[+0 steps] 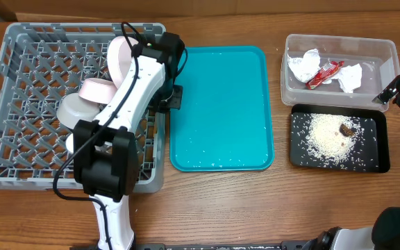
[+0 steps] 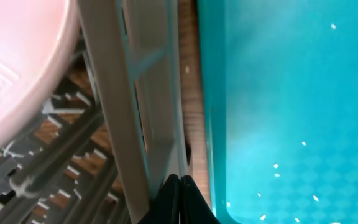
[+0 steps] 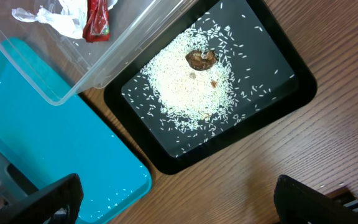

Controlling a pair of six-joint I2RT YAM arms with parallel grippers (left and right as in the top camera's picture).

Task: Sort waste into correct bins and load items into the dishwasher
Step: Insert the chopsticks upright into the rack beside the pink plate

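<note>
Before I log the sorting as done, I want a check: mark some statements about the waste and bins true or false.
The red wrapper lies in the clear tub. True.
The rice pile sits on the teal tray. False: it is in the black tray; the teal tray holds only stray grains.
The brown lump rests on the rice pile. True.
The right end effector is shut on paper. False: it is open and empty.

Wooden table (image 1: 214,208): grey dish rack (image 1: 19,182) at left of frame, teal tray (image 1: 221,104) at centre just beside it with a strip of wood between, clear plastic tub (image 1: 339,40) upper right, black tray (image 1: 373,149) directly below the tub.
</note>
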